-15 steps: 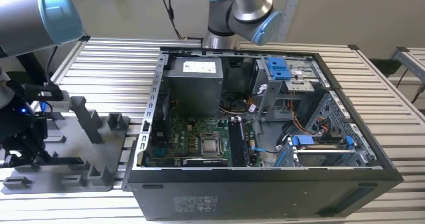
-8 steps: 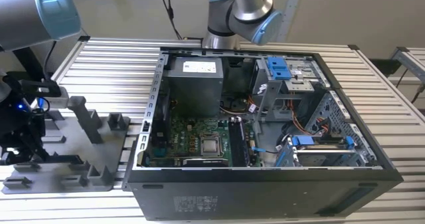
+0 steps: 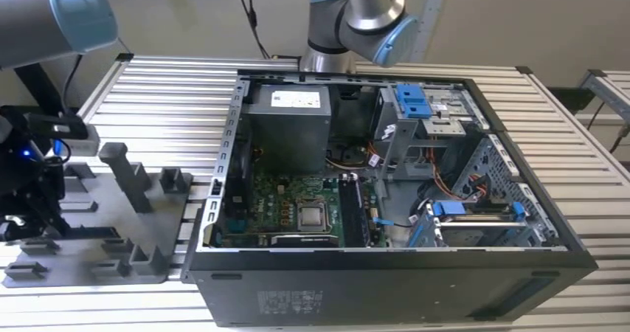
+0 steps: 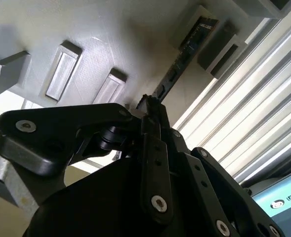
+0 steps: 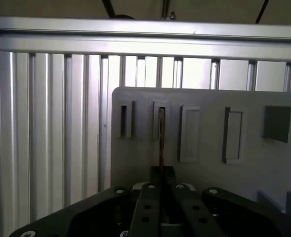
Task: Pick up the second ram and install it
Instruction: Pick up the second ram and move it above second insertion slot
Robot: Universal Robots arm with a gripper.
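The second ram [image 5: 161, 136] is a thin dark strip seen edge-on, standing in a narrow slot of the grey tray [image 5: 209, 108]. In the second wrist view the second ram [image 4: 185, 54] runs from a tray block toward my fingers. My gripper [image 5: 161, 173] has its black fingers closed together around the near end of the strip, and my gripper [image 4: 148, 104] shows the same hold. In the exterior view my gripper [image 3: 28, 229] hangs low over the grey tray [image 3: 162, 221] at the exterior view's left.
An open computer case [image 3: 532, 221] lies to the exterior view's right of the tray, with the motherboard [image 3: 285, 199], silver CPU [image 3: 313, 215] and long dark memory slots [image 3: 352, 210]. Tall tray posts [image 3: 128, 173] stand close by. Another arm [image 3: 355, 15] rises behind the case. The table [image 3: 167, 103] is slatted metal.
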